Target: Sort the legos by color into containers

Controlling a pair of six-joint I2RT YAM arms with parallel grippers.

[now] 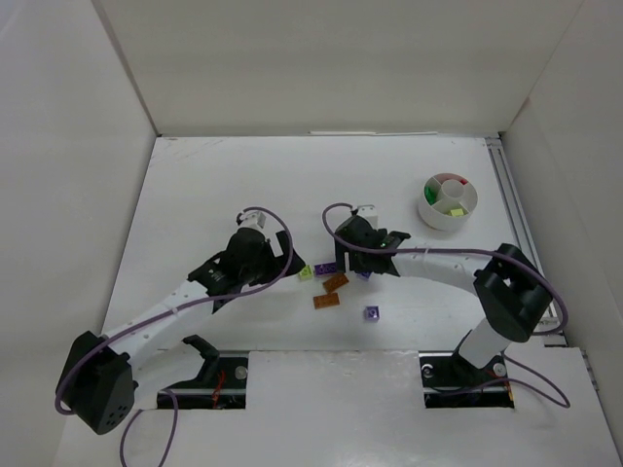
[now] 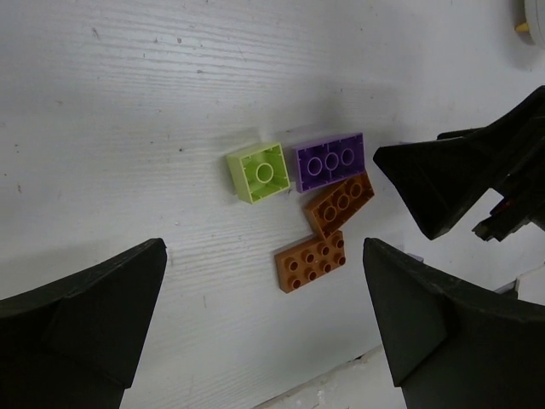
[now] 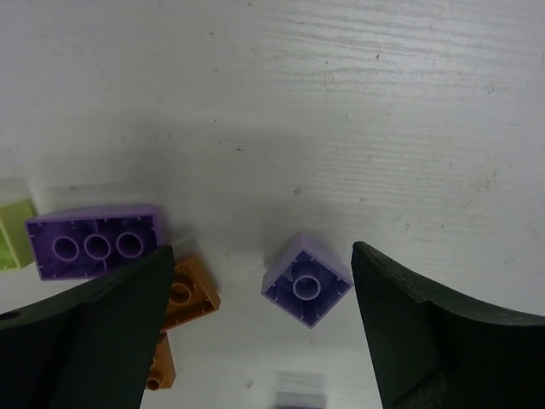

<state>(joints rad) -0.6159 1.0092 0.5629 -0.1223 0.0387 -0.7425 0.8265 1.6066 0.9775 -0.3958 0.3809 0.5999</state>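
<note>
Left fingers (image 2: pixel 77 324) fill both lower corners of the left wrist view. They are spread wide, with nothing held between them. Past them, mid-frame, four bricks sit in a tight cluster. Lime brick (image 2: pixel 260 173) is on the left, and long purple brick (image 2: pixel 330 160) is just right of it. Upper brown brick (image 2: pixel 341 203) lies tilted under the purple one, against its lower edge. Lower brown brick (image 2: pixel 312 260) is below that, its corner meeting the upper one.

Right fingers (image 3: pixel 426 324) take the lower corners of the right wrist view, also spread. Small purple brick (image 3: pixel 306 290) lies flat on the bench between them, nearer the right-hand finger and not pinched. Whether it touches that finger, cannot tell. The long purple brick and a brown one show at that view's left edge.

Top view puts the cluster at frame centre, between the two arm heads. Lone purple brick (image 1: pixel 371 312) sits by itself lower right of the cluster. Dish (image 1: pixel 435 216) is at upper right, well apart from the loose bricks. It holds a red piece (image 1: pixel 451 179), a green piece (image 1: pixel 431 193) and a yellow-green piece (image 1: pixel 454 209), each in its own compartment.
</note>
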